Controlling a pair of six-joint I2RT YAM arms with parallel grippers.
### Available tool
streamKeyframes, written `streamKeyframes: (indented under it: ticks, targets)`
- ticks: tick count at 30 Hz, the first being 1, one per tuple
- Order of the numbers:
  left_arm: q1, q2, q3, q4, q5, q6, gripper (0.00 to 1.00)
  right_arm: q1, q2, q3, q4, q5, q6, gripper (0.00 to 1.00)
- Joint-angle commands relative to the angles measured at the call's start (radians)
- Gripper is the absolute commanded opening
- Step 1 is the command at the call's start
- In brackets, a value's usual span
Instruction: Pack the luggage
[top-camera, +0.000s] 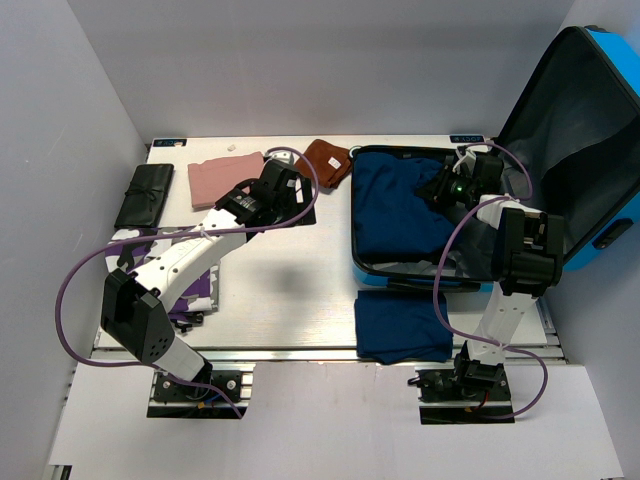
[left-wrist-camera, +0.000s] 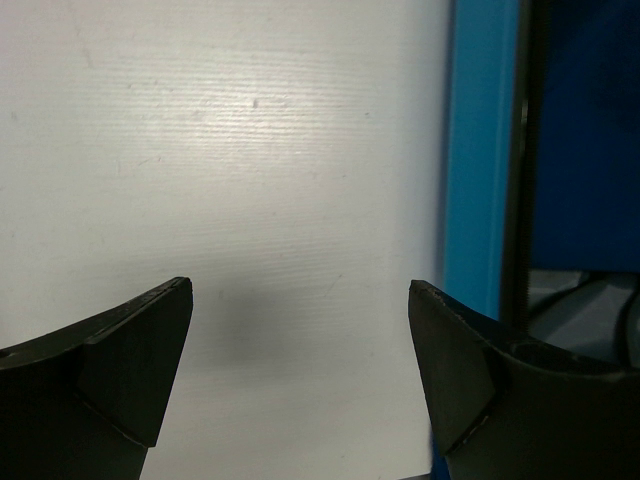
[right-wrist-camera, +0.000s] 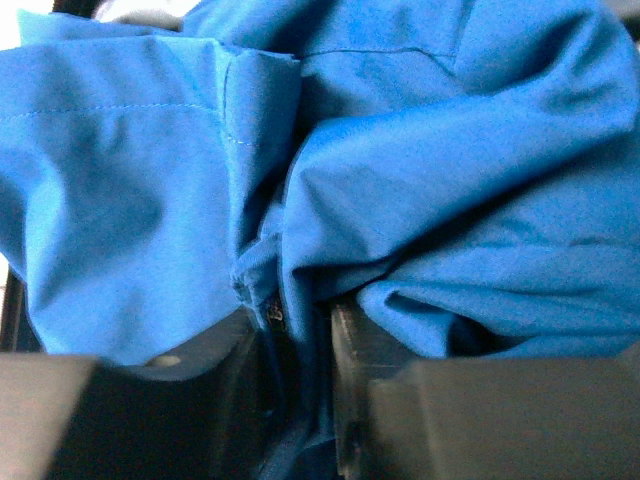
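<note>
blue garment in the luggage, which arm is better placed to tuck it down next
Right. The right fingers are opening on the blue garment inside the luggage. The left fingers hang open over bare table beside the luggage's outer wall, holding nothing.

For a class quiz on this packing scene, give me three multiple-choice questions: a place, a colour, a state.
1. The garment in the luggage is: A red; B dark blue; C white.
2. The pink cloth lies: A in the luggage; B on the table; C under the luggage.
3. The left gripper is: A open; B shut on the pink cloth; C shut on the garment.
B, navy in the top view; B, bare tabletop surrounds it; A, fingers apart, nothing between.
</note>
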Motion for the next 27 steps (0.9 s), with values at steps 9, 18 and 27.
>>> streamKeyframes:
  ticks: [9, 18, 27]
  targets:
    - [0.035, -0.132, -0.050, -0.097, -0.073, -0.088, 0.98, 0.020, -0.197, 0.051, -0.245, 0.325, -0.108, 0.89]
    - [0.035, -0.252, -0.142, -0.244, -0.196, -0.238, 0.98, 0.040, -0.396, 0.143, -0.501, 0.494, -0.182, 0.89]
    - [0.210, -0.387, -0.328, -0.351, -0.421, -0.402, 0.98, 0.145, -0.606, 0.097, -0.655, 0.542, -0.185, 0.89]
